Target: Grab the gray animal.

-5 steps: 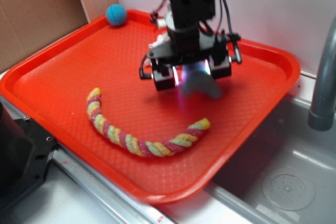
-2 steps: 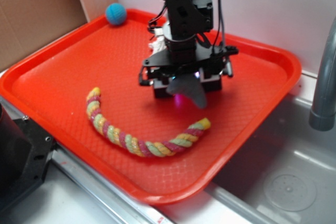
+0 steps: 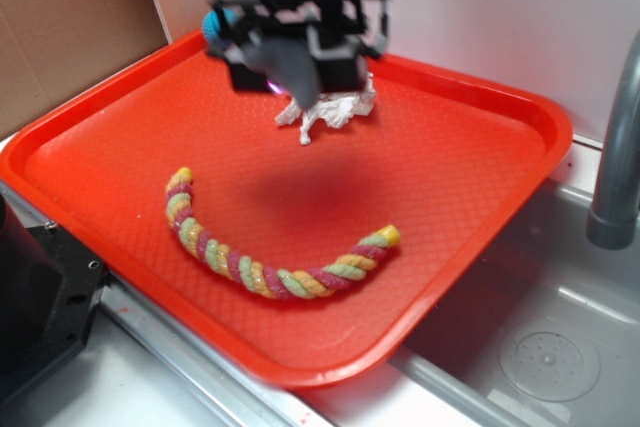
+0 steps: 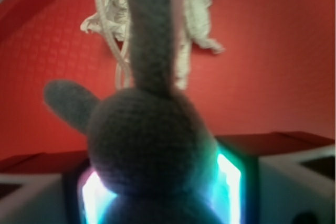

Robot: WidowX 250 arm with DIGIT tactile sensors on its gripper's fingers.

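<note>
Gripper (image 3: 296,55) clamped on the gray animal (image 3: 290,65), lifted above the tray (image 3: 470,217), 1 ear pointing forward, white rag (image 3: 330,109) just below and ahead!

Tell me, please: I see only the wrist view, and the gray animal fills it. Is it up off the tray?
Observer: Yes. In the exterior view the gray animal hangs in the gripper, clear above the red tray.
Operator: What lies nearer the front of the tray?
Observer: A twisted multicolored rope, curved, apart from the white cloth.
Operator: Anything behind the gripper?
Observer: A blue ball at the tray's back corner, partly hidden by the gripper.
</note>
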